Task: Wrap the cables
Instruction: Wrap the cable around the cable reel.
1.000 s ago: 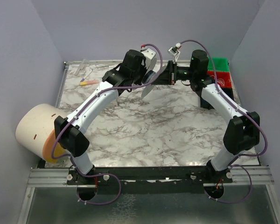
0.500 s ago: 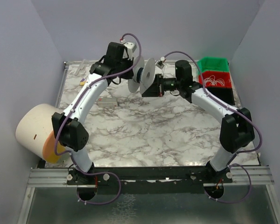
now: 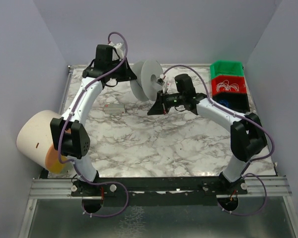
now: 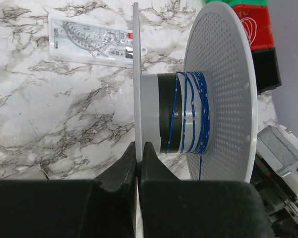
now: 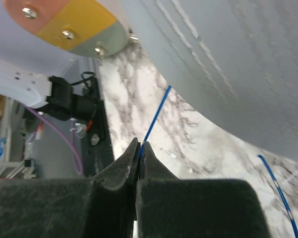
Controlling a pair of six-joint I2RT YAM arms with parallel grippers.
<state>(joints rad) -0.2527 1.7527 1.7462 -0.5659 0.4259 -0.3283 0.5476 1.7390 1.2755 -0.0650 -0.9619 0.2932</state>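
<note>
— Top external first: where is the reel?
— The grey reel (image 3: 145, 79) is held on edge above the far part of the marble desk (image 3: 154, 144). The left fingers (image 3: 130, 78) meet it from the left. The right fingers (image 3: 155, 107) sit just in front of it. Both pairs look closed. The cable is too thin to make out from here.
— What else is there?
— A flat packet (image 3: 113, 107) lies left of the middle and a big pale roll (image 3: 37, 136) stands at the left edge. At the far right are 3 bins in a row: green bin (image 3: 227, 68), red bin (image 3: 229, 85), black bin (image 3: 236, 101).
— Left wrist?
— The left fingers (image 4: 130, 161) are clamped on the rim of the thin plain flange (image 4: 136, 59). Between the 2 flanges, the hub (image 4: 149, 114) carries a black band and several turns of thin blue cable (image 4: 204, 119). The turns bunch toward the perforated flange (image 4: 218, 74), and 1 strand hangs down from them. The packet (image 4: 92, 42) lies on the desk beyond.
— Right wrist?
— The right fingers (image 5: 131, 161) are pinched shut on the blue cable (image 5: 155, 116). It runs straight up from their tips to the edge of the reel (image 5: 228, 64) overhead. Another stretch of blue cable crosses the lower right corner. A round plate (image 5: 69, 22) in orange, yellow and pale green, with screws, shows at the top left.
</note>
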